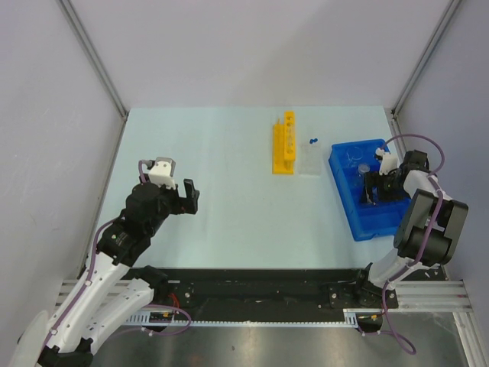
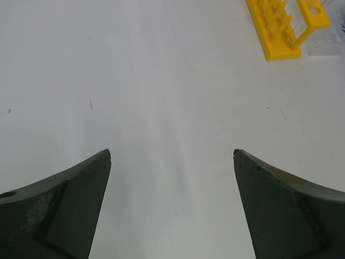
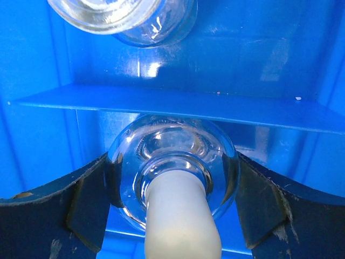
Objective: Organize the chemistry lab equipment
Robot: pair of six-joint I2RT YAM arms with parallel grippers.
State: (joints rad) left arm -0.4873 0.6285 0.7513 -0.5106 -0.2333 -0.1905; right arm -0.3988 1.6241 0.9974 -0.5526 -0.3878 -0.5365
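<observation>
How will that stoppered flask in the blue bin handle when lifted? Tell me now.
The flask looks like smooth clear glass, so it is likely fragile and slippery. Its round bulb, once pinched by the right end effector, could swivel or slide out. Set down in the blue bin, it may roll.

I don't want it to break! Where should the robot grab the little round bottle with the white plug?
By its round belly, coming down from above. The small clear flask sits in the blue compartmented bin with its white stopper pointing up, and the bin's walls block the sides. The right gripper has a finger on each side of the belly, its widest part.
</observation>
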